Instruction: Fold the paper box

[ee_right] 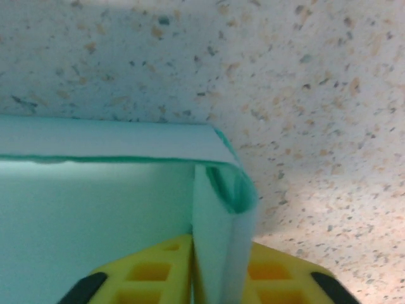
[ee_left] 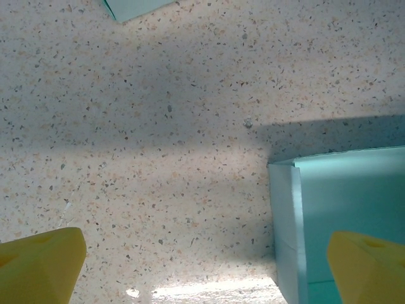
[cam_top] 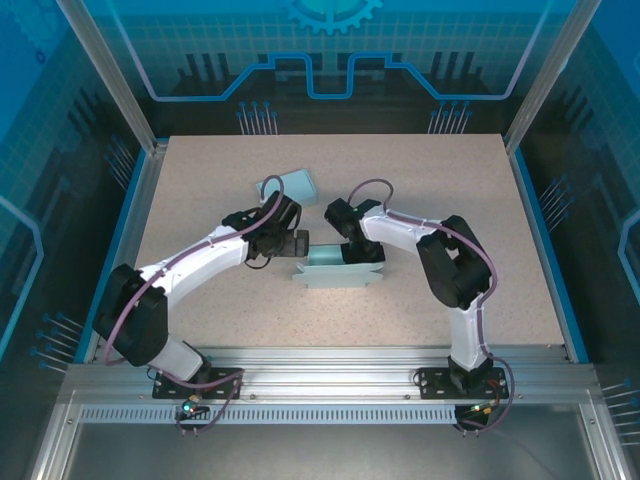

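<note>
paper box [ee_right: 95, 209]: likely light, thin, crush-prone; grip near creases | right pincer [ee_right: 218, 278]: clamped on its doubled end wall | left pincer [ee_left: 202, 266]: spread wide, empty

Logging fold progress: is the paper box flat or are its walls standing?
Partly folded: the paper box has upright walls meeting at a corner, and the right gripper pinches one wall.

Two white arms with black joints: the left arm [cam_top: 195, 262] and the right arm [cam_top: 400, 232]. A thin purple cable [cam_top: 487, 300] runs along each. Black base plates [cam_top: 465, 380]. Yellow fingers [ee_right: 155, 272] with square hollows tip the jaws.
</note>
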You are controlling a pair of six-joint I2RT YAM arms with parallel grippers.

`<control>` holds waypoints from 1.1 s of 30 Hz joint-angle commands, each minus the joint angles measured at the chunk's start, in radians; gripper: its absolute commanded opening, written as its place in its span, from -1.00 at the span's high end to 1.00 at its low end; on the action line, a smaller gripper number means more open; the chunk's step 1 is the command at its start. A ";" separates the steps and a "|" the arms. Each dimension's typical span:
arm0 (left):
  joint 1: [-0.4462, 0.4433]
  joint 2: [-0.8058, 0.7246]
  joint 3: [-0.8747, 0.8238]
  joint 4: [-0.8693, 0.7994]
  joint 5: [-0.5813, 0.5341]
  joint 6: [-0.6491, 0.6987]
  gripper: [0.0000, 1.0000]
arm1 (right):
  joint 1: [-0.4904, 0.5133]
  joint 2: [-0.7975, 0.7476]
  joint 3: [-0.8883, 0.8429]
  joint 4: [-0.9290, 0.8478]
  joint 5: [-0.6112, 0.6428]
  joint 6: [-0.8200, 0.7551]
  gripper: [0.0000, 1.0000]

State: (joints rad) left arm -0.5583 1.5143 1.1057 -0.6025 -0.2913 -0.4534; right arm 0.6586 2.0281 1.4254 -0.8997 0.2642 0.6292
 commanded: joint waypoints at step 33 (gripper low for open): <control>0.034 -0.180 -0.067 -0.017 -0.203 0.056 -0.94 | 0.098 0.173 0.297 -0.319 0.371 -0.110 -0.16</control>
State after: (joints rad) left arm -0.5396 1.3617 1.0580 -0.6220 -0.5243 -0.4187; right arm 0.7605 2.2410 1.6894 -1.2228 0.6544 0.5667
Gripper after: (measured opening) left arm 0.976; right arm 0.564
